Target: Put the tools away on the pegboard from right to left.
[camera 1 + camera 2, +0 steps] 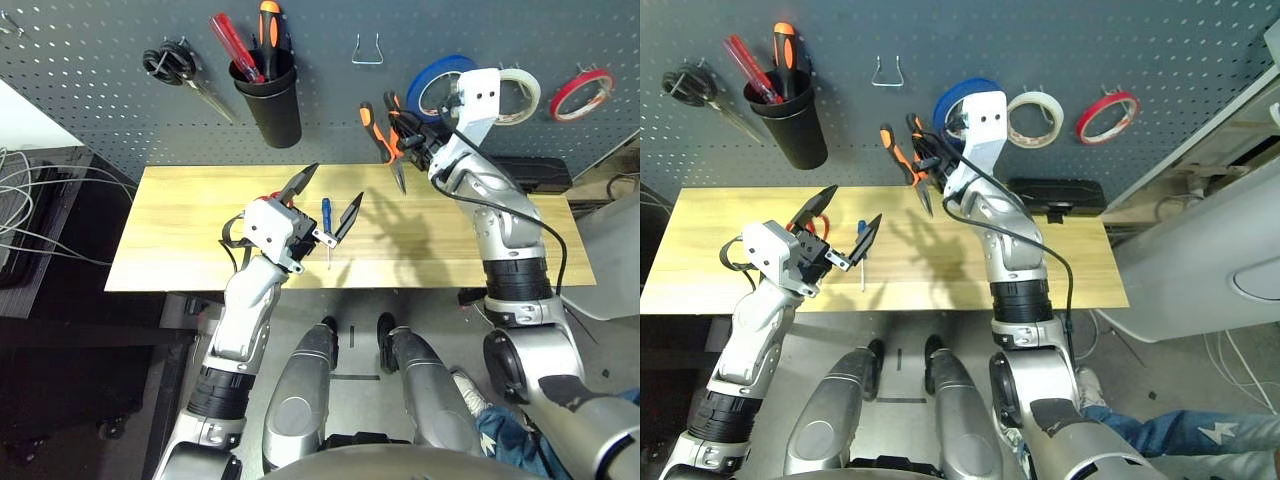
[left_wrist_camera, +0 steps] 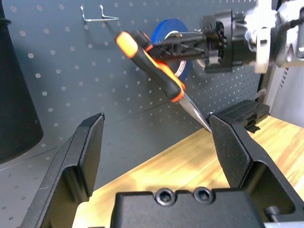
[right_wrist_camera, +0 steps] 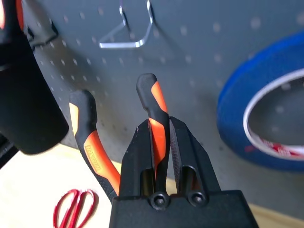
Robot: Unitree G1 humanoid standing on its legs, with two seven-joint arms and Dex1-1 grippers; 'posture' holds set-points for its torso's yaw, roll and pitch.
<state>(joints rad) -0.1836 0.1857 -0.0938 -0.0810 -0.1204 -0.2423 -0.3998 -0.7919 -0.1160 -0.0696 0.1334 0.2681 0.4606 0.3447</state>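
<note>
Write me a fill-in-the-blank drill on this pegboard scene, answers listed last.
1. The right gripper is shut on one handle of the ____.
2. The blue tape roll hangs on the ____.
3. The blue-handled screwdriver lies on the ____.
4. The left gripper's fingers are ____.

Answers: pliers; pegboard; table; open

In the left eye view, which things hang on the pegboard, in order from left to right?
Black-handled scissors → black cup with screwdrivers → empty metal hook → blue tape roll → white tape roll → red tape roll.
</note>
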